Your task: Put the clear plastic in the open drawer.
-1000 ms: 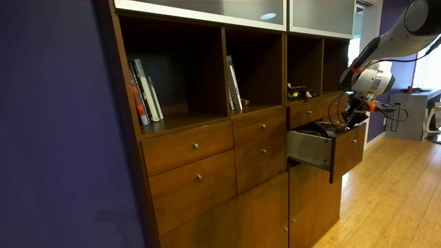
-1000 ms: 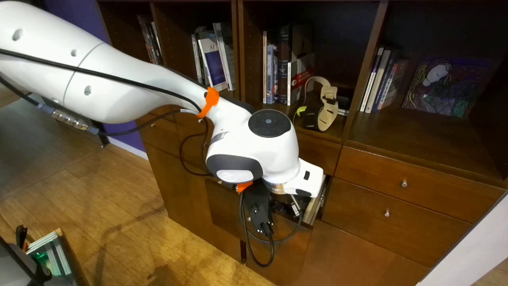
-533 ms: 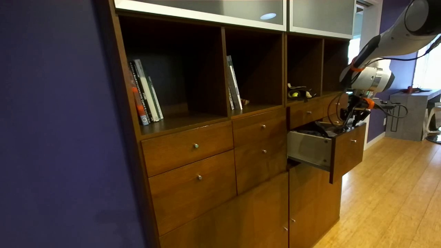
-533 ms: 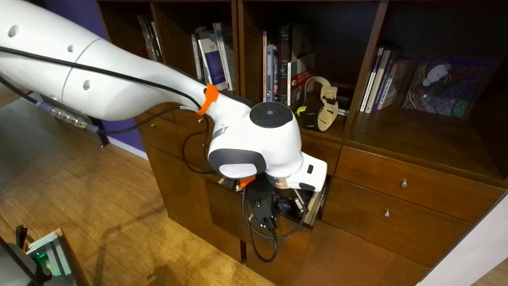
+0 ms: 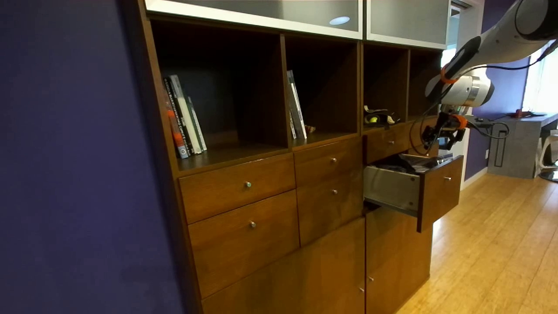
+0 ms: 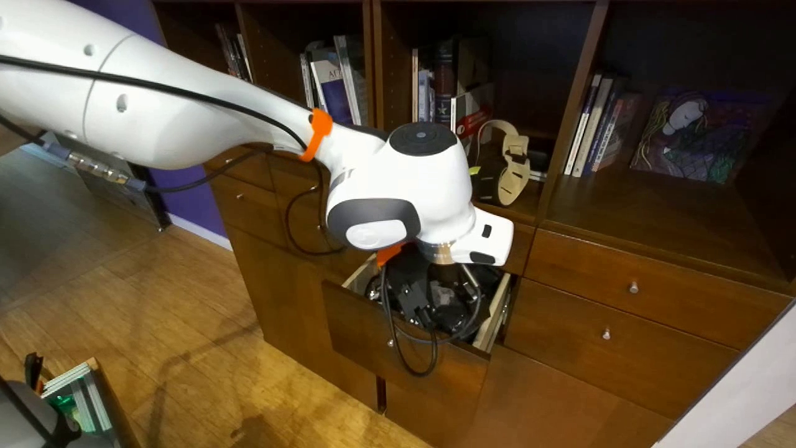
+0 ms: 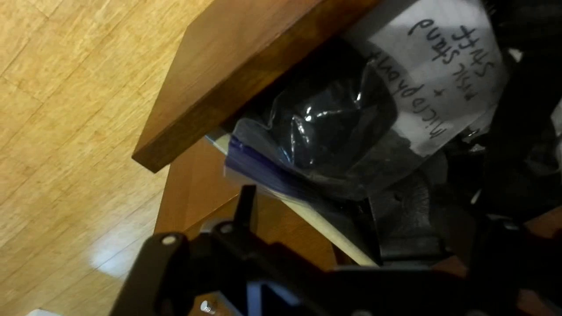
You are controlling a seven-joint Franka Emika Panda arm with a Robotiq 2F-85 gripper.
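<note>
The open drawer [image 5: 440, 194] is pulled out of the brown cabinet, its wooden front [image 7: 246, 83] crossing the upper part of the wrist view. Inside it lies the clear plastic [image 7: 329, 127], a see-through bag with a purple zip strip and a handwritten paper label, on top of dark items. The zip end laps over the pale side wall [image 7: 325, 228] of the drawer. Above the drawer, my gripper [image 5: 442, 140] stands open, fingers wide apart, nothing between them. In the wrist view the right finger is very dark. The arm covers much of the gripper in an exterior view [image 6: 413, 289].
Cables [image 6: 429, 367] from the gripper hang over the drawer front. A shut drawer [image 5: 386, 143] sits just above the open one. Shelves higher up hold books [image 6: 336, 87], a beige strap [image 6: 513, 168] and a painting [image 6: 690, 137].
My gripper has parted its jaws and let go of the bag. It has risen out of the drawer, moving slightly toward the cabinet. The bag stays behind in the drawer.
</note>
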